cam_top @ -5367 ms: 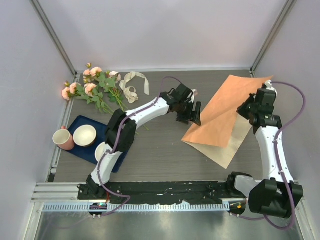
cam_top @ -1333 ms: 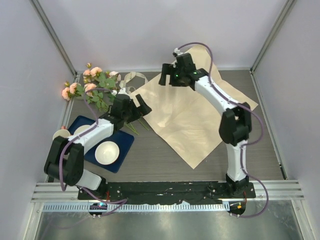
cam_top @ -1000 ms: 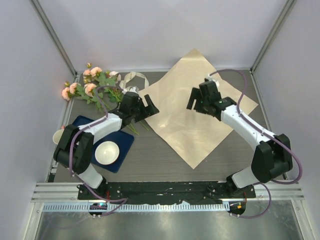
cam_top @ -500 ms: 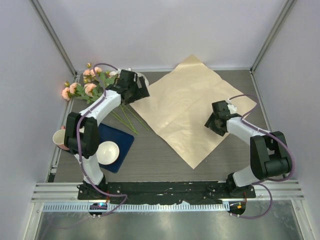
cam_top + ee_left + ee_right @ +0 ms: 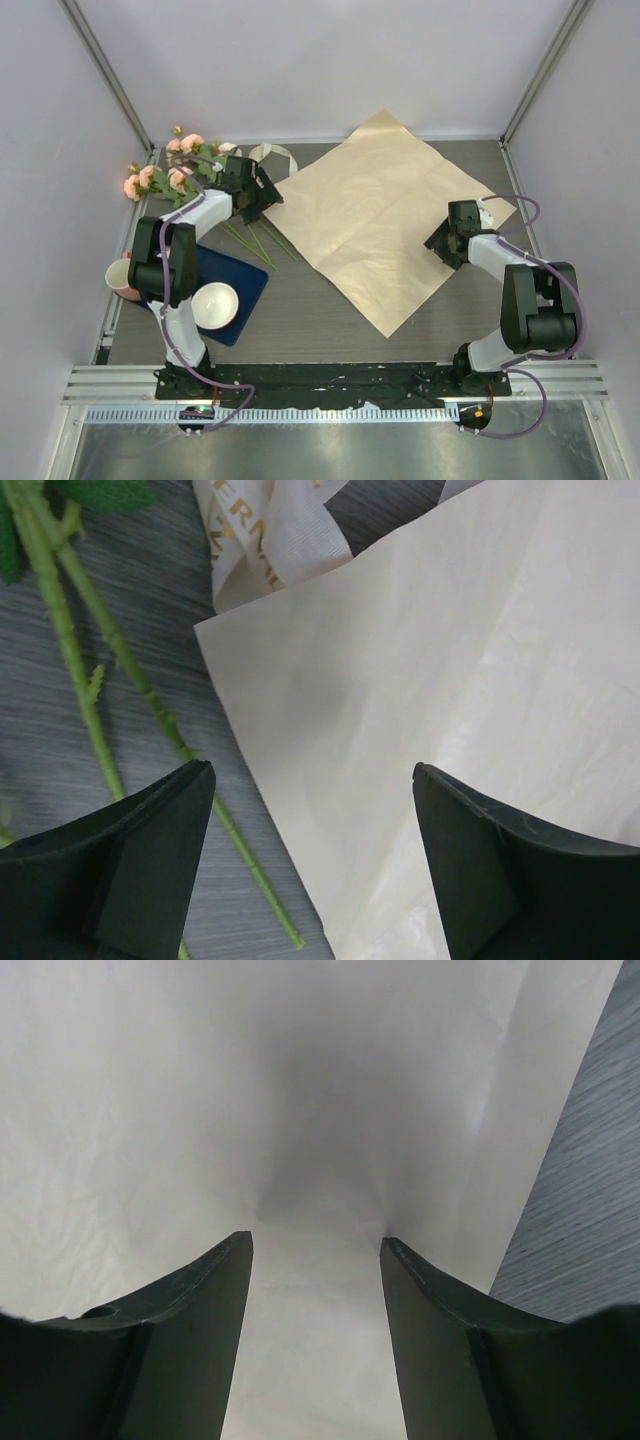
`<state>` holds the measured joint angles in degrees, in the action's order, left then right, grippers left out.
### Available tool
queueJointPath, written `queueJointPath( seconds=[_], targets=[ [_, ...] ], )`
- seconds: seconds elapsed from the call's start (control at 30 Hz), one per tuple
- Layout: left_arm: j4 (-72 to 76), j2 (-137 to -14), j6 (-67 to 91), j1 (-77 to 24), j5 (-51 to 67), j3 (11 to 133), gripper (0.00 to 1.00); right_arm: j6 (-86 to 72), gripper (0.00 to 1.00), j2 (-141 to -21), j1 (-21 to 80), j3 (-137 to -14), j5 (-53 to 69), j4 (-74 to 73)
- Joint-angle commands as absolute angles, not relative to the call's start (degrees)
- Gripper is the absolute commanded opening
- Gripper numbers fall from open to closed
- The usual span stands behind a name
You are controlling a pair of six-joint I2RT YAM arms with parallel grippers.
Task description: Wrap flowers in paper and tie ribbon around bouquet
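Large square cream-faced paper sheet (image 5: 375,220) lies flat on the tabletop (image 5: 330,320). Left of it are pale pink roses (image 5: 185,170), a cream ribbon (image 5: 272,155) and a dark blue tray (image 5: 252,283) holding a white bowl (image 5: 214,305). The left pincer (image 5: 263,198) is spread at the sheet's left corner, and the right pincer (image 5: 440,244) is spread over its right edge.

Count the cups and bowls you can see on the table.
2. A white bowl sits on the blue tray; a pink cup stands at its left edge. The left arm covers part of the tray, so more may be hidden.
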<state>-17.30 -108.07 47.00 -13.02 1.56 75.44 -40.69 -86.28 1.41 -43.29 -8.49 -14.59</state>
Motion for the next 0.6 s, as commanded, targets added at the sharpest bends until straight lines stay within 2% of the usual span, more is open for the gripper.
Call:
queueJointPath(
  seconds=[0.0,0.27,0.37,0.4,0.47,0.53,0.57],
  targets=[
    [-9.5,-109.51,49.66,-13.18,4.31,75.24,0.78,-38.06,0.61,-87.63,-0.78,-43.59,-8.18,-14.33],
    [-9.05,-111.27,50.01,-13.18,3.87,76.11,0.61,-36.57,0.6,-85.35,-0.79,-44.56,-6.68,-14.94],
    [-8.09,-112.15,50.27,-13.18,6.23,76.11,0.38,-33.77,0.63,-83.51,-0.7,-45.88,-5.45,-16.78],
    [-7.65,-112.15,50.62,-13.53,6.68,75.94,0.19,-33.05,0.65,-82.63,-0.44,-46.84,-5.97,-18.79],
    [-6.86,-111.27,52.11,-14.15,7.47,74.28,0.0,-31.74,0.71,-79.39,0.0,-47.63,-7.81,-20.91],
    [-4.15,-107.25,54.22,-16.69,6.42,69.29,0.0,-30.76,0.75,-76.83,3.15,-48.95,-9.05,-25.03],
    [-3.09,-105.23,57.36,-18.09,3.28,67.17,0.0,-30.94,0.81,-75.69,5.43,-49.3,-9.31,-26.61]
  ],
)
